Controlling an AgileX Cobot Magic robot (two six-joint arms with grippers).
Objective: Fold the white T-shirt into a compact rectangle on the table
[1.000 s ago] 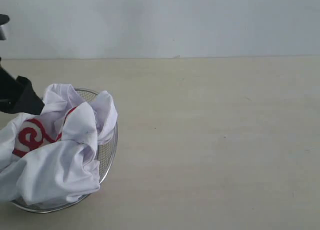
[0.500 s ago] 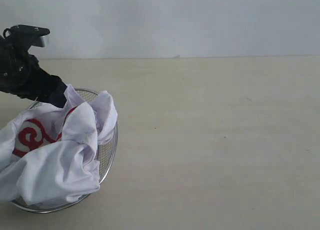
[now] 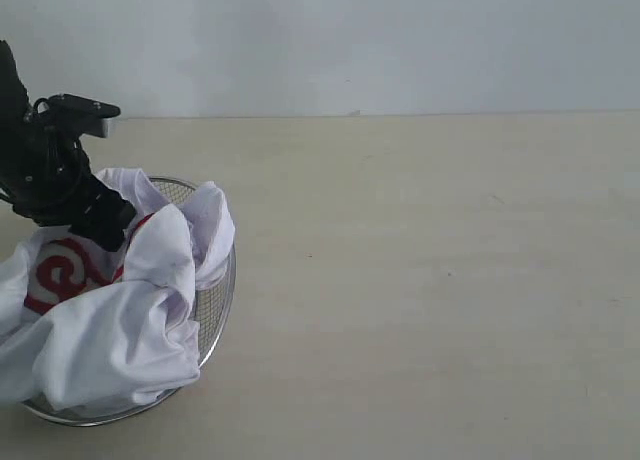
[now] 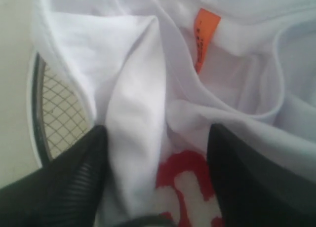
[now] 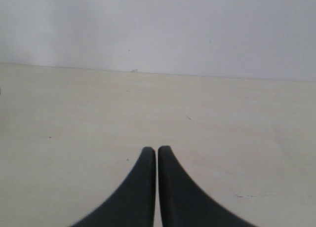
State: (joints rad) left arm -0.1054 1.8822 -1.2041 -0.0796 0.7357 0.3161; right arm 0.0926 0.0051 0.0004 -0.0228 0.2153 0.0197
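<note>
The white T-shirt lies crumpled in a round wire-mesh basket at the left of the table, red lettering showing. My left gripper is pushed down into the shirt's upper folds. In the left wrist view the left gripper is open, its black fingers standing either side of a raised white fold with red print beside it. The orange neck tag lies just beyond. My right gripper is shut and empty over bare table, outside the exterior view.
The basket's mesh and rim show beside the left finger. A pale wall rises behind the table's far edge. Bare beige tabletop stretches to the right of the basket.
The left arm has come in from the left edge and lowered onto the shirt in the basket. The shirt has barely shifted. The right gripper has not moved.
</note>
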